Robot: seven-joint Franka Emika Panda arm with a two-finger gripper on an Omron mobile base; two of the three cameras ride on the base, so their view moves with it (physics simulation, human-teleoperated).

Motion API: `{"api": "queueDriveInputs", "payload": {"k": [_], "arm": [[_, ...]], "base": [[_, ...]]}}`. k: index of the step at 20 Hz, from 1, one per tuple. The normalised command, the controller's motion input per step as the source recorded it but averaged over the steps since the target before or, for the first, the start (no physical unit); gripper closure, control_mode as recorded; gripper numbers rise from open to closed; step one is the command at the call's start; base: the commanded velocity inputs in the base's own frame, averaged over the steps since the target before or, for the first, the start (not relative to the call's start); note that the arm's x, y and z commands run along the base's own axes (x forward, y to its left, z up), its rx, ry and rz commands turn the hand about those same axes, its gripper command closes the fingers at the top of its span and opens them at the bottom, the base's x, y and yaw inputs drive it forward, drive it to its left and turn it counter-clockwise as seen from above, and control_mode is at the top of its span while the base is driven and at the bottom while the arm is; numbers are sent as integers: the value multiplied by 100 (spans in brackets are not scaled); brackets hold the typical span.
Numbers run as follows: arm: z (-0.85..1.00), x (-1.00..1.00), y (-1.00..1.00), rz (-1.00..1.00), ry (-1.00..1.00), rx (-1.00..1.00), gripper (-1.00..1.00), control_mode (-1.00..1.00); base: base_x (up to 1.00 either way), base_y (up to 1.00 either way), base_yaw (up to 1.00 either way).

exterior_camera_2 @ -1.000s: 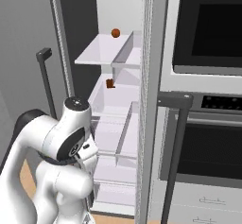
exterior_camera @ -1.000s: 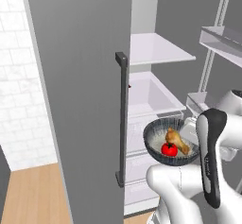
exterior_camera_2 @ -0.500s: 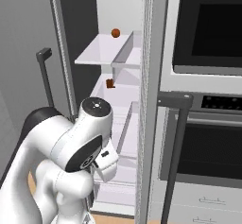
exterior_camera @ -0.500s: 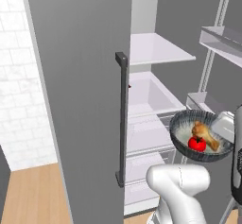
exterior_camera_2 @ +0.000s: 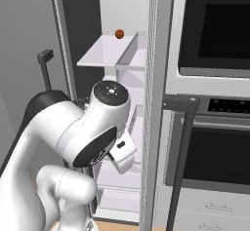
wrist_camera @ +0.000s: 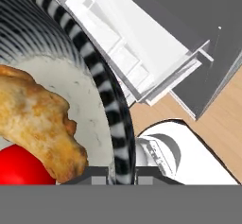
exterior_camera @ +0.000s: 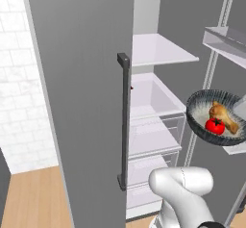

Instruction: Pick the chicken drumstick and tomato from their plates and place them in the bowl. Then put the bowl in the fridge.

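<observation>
The dark grey-blue bowl hangs in the air at the right, level with the fridge's middle shelves. In it lie the golden-brown chicken drumstick and the red tomato, touching each other. The hand view shows the drumstick and the tomato close up on the bowl's pale inside. My gripper is shut on the bowl's striped rim, one fingertip on each side. The grey fridge stands with its door open. The plates are out of view.
The fridge door's dark bar handle stands left of the bowl. White shelves and drawers lie behind, door racks at the right. A small brown round fruit sits on the top shelf. An oven stands to the right.
The bowl with the drumstick and tomato has moved right and up in the left base view. The arm has swung with it, away from the fridge's inside.
</observation>
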Motion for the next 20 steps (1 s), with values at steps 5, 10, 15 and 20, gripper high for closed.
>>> {"api": "queueDriveInputs", "payload": {"k": [5, 10, 15, 20], "arm": [[14, 75, 44, -7, -1, 0, 100, -100], [-15, 86, 33, -10, 0, 0, 100, -100], [-35, 49, 2, -14, 0, 0, 100, -100], [-41, 60, 28, -10, 0, 0, 100, -100]], "base": [[0, 0, 0], [0, 0, 0], [0, 0, 0], [0, 0, 0]]}}
